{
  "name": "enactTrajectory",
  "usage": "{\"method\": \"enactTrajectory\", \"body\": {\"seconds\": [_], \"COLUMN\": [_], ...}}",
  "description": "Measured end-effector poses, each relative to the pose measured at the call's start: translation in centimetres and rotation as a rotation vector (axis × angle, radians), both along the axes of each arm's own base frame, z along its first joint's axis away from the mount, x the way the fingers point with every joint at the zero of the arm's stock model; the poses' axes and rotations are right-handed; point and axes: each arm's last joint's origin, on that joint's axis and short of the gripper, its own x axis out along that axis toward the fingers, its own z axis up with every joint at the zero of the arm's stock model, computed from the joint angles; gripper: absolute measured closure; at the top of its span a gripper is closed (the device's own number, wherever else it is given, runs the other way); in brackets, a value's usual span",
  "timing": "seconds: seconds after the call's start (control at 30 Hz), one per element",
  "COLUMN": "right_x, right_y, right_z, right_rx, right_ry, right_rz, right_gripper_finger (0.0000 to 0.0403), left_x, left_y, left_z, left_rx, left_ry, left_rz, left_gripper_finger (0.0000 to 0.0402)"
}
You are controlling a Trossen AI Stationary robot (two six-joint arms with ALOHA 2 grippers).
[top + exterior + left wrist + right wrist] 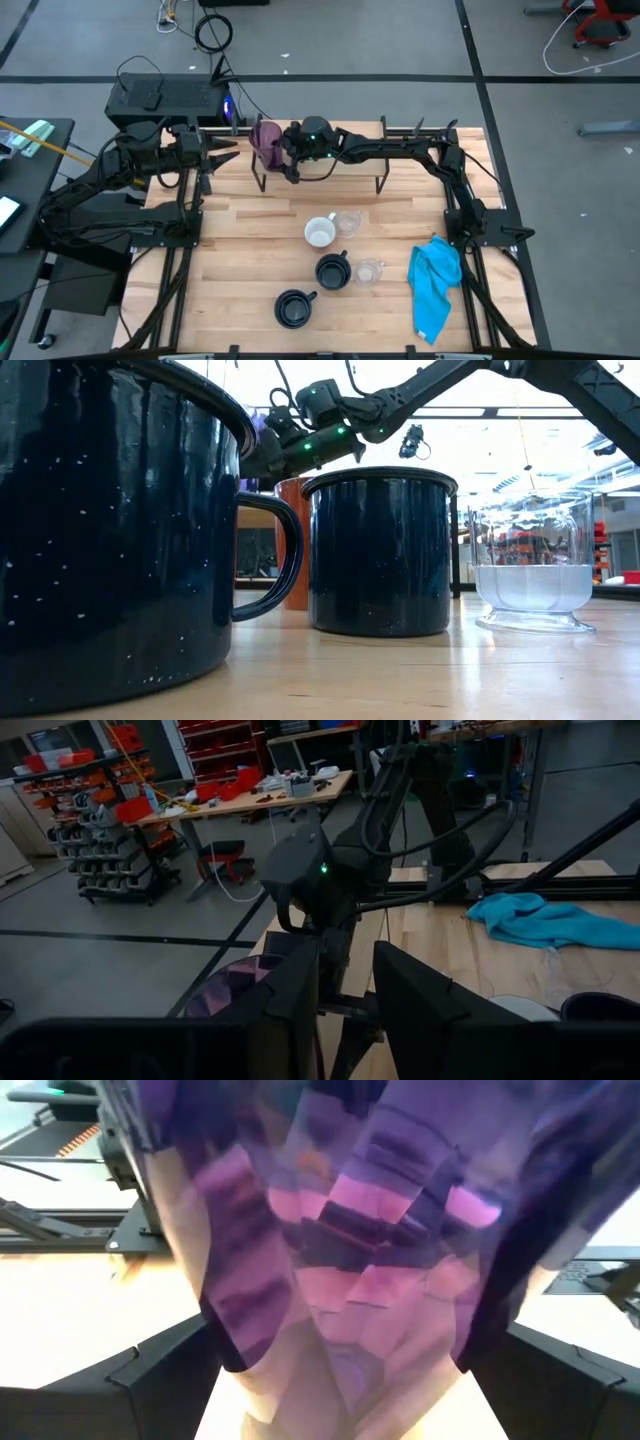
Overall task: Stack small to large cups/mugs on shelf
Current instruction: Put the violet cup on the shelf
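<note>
The translucent purple tumbler (266,141) stands at the left end of the shelf (355,165), at the far edge of the butcher-block tabletop (240,270). The right gripper (288,150) reaches along the shelf to the tumbler; the right wrist view shows its fingers (150,1370) on either side of the faceted purple wall, wide open. Nearer than the shelf, on the tabletop, stand the orange-brown mug (319,233), a clear glass (349,222) just beside it, a navy mug (332,271), a second clear glass (370,271), and another navy mug (292,308). The blue cloth (435,285) lies right of these. The left gripper (222,153) waits left of the shelf, fingers (290,1010) spread.
</note>
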Motion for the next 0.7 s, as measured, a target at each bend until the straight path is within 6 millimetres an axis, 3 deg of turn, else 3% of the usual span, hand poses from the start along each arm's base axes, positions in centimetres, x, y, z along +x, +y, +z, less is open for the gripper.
{"method": "enactTrajectory", "body": {"seconds": [0.23,0.5,0.7], "right_x": [-0.1,-1.0,-1.3], "right_y": [0.0,0.3,0.4], "right_z": [-0.1,1.3,0.8], "right_rx": [-0.036,-0.053,-0.045], "right_ry": [0.027,0.067,0.128], "right_rz": [-0.021,-0.008,0.004], "right_gripper_finger": [0.0003,0.0005,0.0005], "left_x": [0.0,0.0,0.0], "left_y": [0.0,0.0,0.0], "left_z": [-0.2,-0.2,-0.2], "left_rx": [-0.006,-0.006,-0.005], "left_ry": [0.017,0.019,0.018], "left_rz": [0.000,0.006,0.010], "left_gripper_finger": [0.0295,0.0295,0.0296]}}
